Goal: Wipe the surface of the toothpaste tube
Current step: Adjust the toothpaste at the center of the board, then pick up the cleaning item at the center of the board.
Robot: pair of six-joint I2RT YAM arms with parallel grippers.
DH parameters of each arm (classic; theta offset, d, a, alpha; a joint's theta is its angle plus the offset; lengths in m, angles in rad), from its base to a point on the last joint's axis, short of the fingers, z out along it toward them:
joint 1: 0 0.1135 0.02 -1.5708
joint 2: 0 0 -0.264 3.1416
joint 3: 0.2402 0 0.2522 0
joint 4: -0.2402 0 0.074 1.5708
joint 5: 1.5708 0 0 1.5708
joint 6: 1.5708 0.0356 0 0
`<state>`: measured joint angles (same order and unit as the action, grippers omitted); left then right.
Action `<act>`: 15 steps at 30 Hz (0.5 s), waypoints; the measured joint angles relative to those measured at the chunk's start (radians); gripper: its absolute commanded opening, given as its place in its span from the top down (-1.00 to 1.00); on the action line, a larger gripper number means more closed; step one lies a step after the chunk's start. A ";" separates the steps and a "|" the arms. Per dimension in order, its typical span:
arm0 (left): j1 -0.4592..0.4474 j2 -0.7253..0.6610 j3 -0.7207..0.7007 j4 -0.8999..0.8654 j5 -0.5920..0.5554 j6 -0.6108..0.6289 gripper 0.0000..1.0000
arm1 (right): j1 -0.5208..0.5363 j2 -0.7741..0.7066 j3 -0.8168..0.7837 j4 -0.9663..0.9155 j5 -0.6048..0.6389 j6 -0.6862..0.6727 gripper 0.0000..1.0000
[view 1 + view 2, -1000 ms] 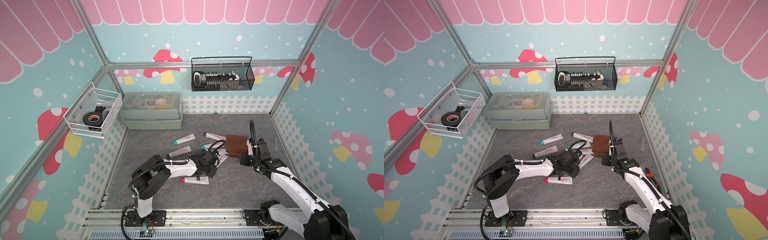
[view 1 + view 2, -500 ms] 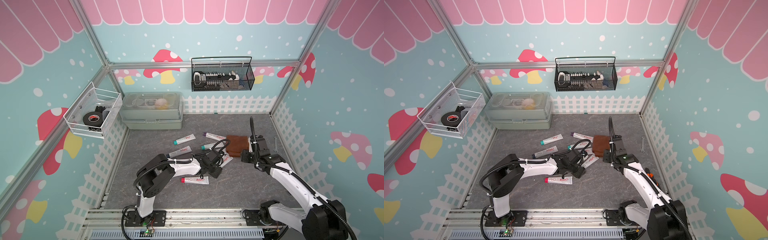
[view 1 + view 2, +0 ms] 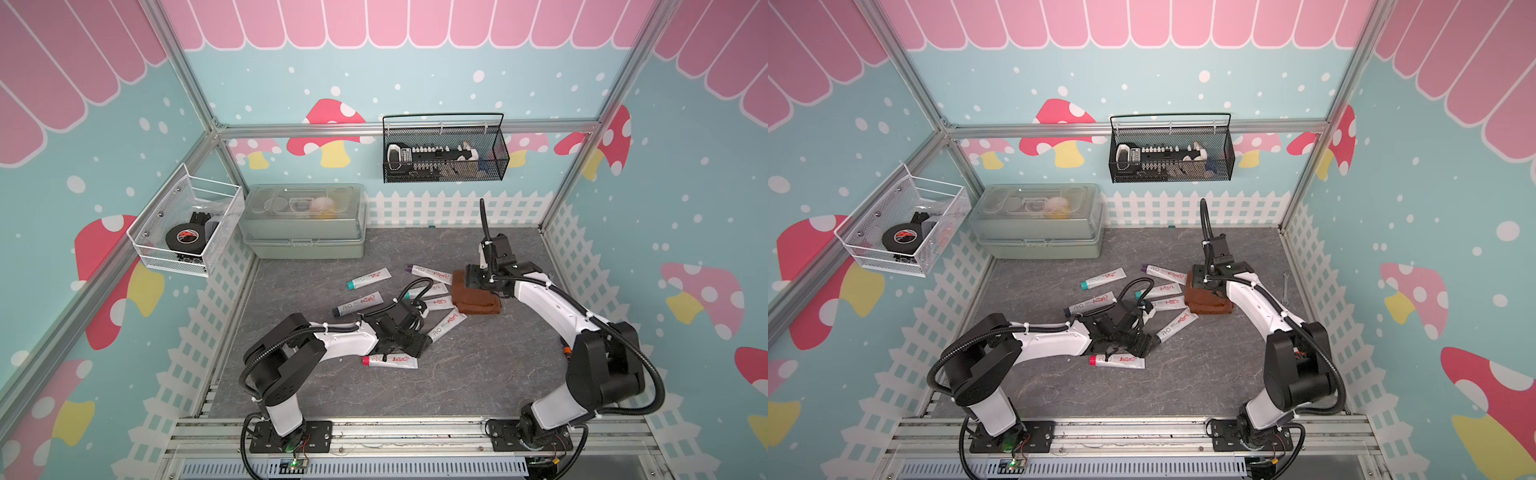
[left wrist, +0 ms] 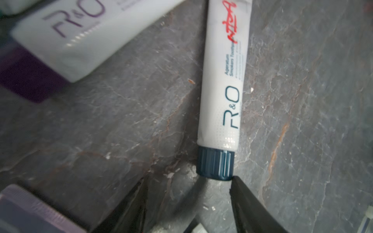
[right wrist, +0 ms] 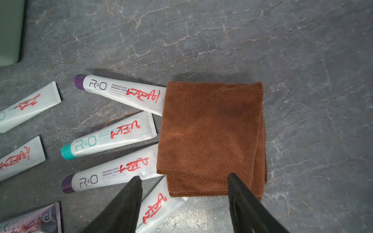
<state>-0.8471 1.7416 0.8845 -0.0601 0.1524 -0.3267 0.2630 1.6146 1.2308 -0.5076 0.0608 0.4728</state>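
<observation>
- Spread left gripper (image 4: 187,181), empty, at navy-capped tube (image 4: 222,80) cap end.
- Spread right gripper (image 5: 184,176) over brown cloth (image 5: 212,131) toward bench (image 3: 457,386) right edge, nothing pinched.
- Zero wiping done, probably.

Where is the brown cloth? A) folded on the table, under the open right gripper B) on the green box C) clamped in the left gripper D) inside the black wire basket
A: the brown cloth lies folded on the table, the right gripper open over its edge.

White toothpaste tube (image 4: 222,80), navy cap (image 4: 215,165), lying flat, folded brown cloth (image 5: 212,137) beside it
</observation>
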 measured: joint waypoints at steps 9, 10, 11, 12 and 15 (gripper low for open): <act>0.048 -0.031 -0.044 0.107 0.079 -0.056 -0.28 | 0.027 0.307 0.229 -0.071 0.013 -0.031 -0.21; 0.048 -0.031 -0.044 0.112 0.085 -0.058 -0.28 | 0.034 0.341 0.255 -0.079 0.018 -0.033 -0.20; 0.048 -0.031 -0.044 0.117 0.090 -0.060 -0.28 | 0.040 0.372 0.277 -0.085 0.022 -0.035 -0.20; 0.048 -0.031 -0.044 0.121 0.093 -0.061 -0.28 | 0.043 0.395 0.293 -0.091 0.027 -0.036 -0.19; 0.048 -0.030 -0.044 0.129 0.100 -0.063 -0.28 | 0.055 0.450 0.326 -0.108 0.041 -0.039 -0.16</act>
<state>-0.7994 1.7115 0.8402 0.0685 0.2527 -0.3897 0.3176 2.0647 1.5570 -0.6155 0.1020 0.4335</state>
